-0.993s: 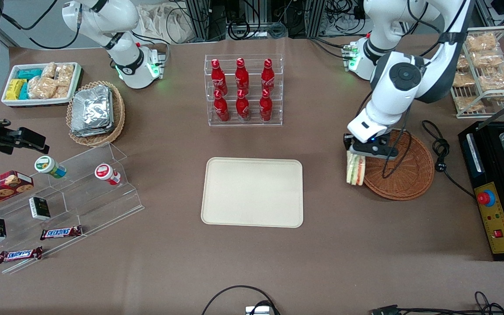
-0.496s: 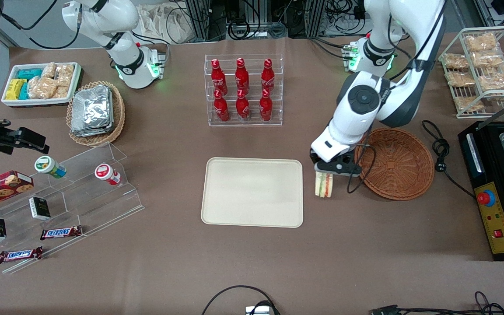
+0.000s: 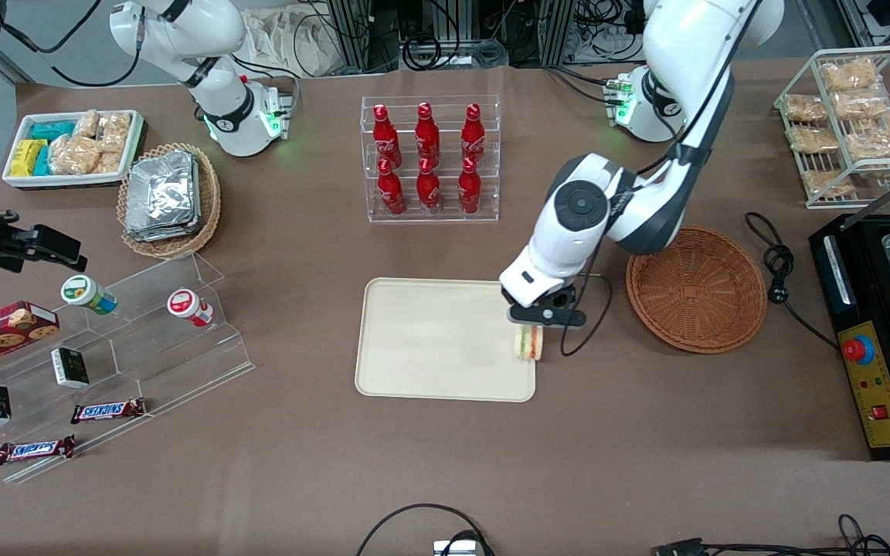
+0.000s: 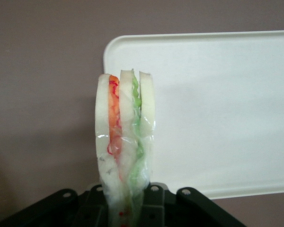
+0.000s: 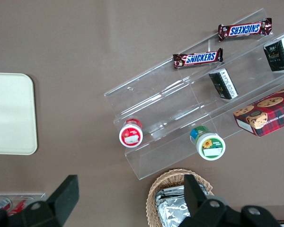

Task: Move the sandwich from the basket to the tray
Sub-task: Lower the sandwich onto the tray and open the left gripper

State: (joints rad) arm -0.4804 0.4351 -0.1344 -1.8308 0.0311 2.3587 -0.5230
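Observation:
The sandwich (image 3: 528,343) (image 4: 125,142), a wrapped white-bread wedge with red, orange and green layers, hangs upright from my gripper (image 3: 531,327) (image 4: 125,208), which is shut on it. It hovers over the edge of the cream tray (image 3: 429,340) (image 4: 217,109) that faces the working arm's end. The reddish-brown wicker basket (image 3: 696,288) stands empty on the table, beside the tray toward the working arm's end.
A clear rack of red bottles (image 3: 429,158) stands farther from the front camera than the tray. A black cable (image 3: 781,278) and a black machine (image 3: 881,332) lie past the basket. A clear stepped display (image 3: 120,355) with snacks sits toward the parked arm's end.
My gripper has carried the sandwich sideways from above the basket's rim, across the bare table, to the tray's edge.

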